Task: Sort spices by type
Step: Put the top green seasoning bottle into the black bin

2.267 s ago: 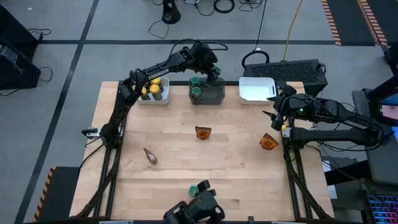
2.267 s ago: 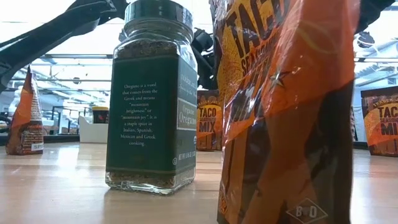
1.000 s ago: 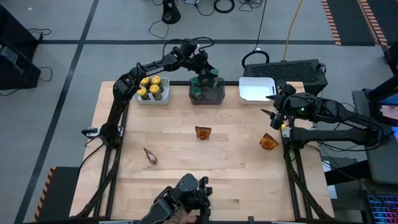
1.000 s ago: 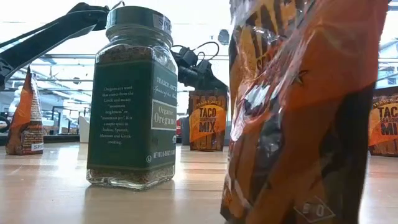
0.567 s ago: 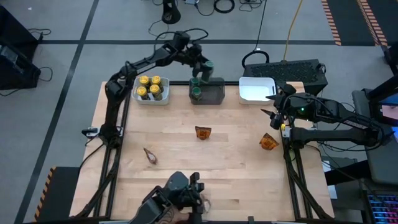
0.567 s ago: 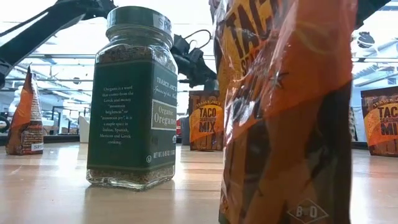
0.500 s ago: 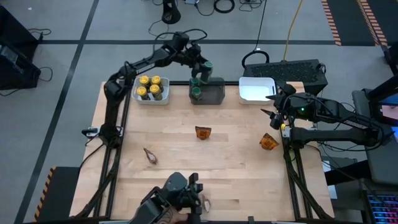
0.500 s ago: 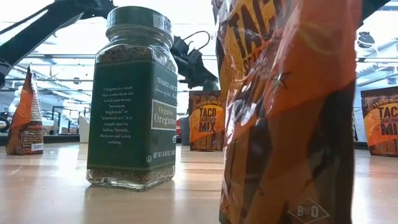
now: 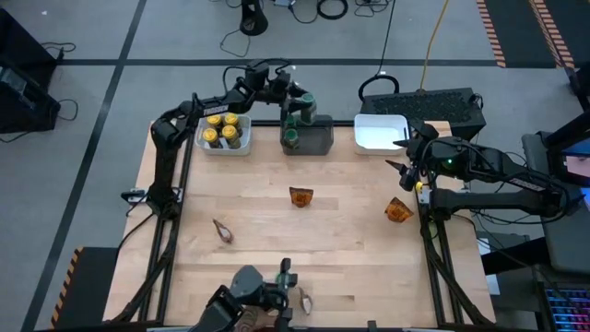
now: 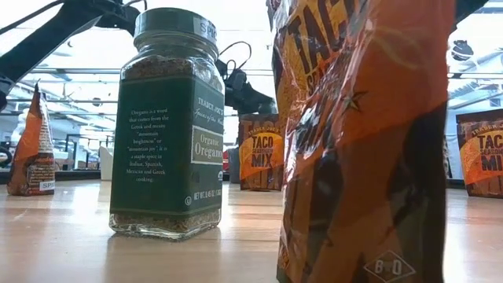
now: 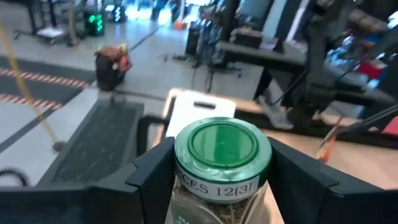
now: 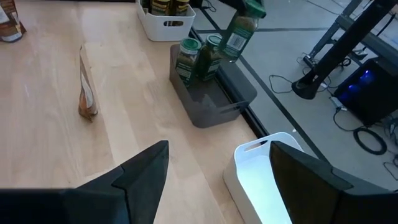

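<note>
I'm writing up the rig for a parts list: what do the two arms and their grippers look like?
Both arms are black, built of slim jointed links. The left arm carries small white lettering along one link and loose black cable loops near its wrist. The right arm shows a small green light. The left gripper and right gripper each have two flat, wedge-shaped matte black fingers.

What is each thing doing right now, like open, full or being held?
Left gripper: shut on a green-lid jar, over the grey bin.
Right gripper: open, empty, beside the white bin.
Grey bin: two green-lid jars inside.
White bin: empty.
</note>
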